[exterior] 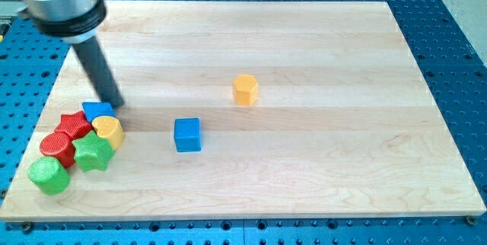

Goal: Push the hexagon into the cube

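The orange hexagon sits near the middle of the wooden board. The blue cube lies below and to the left of it, a short gap apart. My tip is far to the left of both, right at the top edge of a cluster of blocks, beside a small blue block. The tip is about a hundred pixels left of the cube and touches neither the hexagon nor the cube.
A cluster at the view's lower left holds a red star, a yellow heart-like block, a green star, a red cylinder and a green cylinder. The arm's grey body fills the upper left.
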{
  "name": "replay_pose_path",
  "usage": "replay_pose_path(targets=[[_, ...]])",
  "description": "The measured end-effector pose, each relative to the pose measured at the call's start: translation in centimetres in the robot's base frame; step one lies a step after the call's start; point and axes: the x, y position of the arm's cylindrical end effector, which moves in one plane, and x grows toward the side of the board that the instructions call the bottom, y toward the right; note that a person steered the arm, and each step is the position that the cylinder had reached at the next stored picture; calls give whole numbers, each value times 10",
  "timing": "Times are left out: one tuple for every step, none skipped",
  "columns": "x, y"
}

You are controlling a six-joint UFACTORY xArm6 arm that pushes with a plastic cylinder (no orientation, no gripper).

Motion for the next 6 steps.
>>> replay_pose_path(targets=[[-38, 75], [-49, 177], [-41, 239], [-15, 207], [18, 122], [26, 128]])
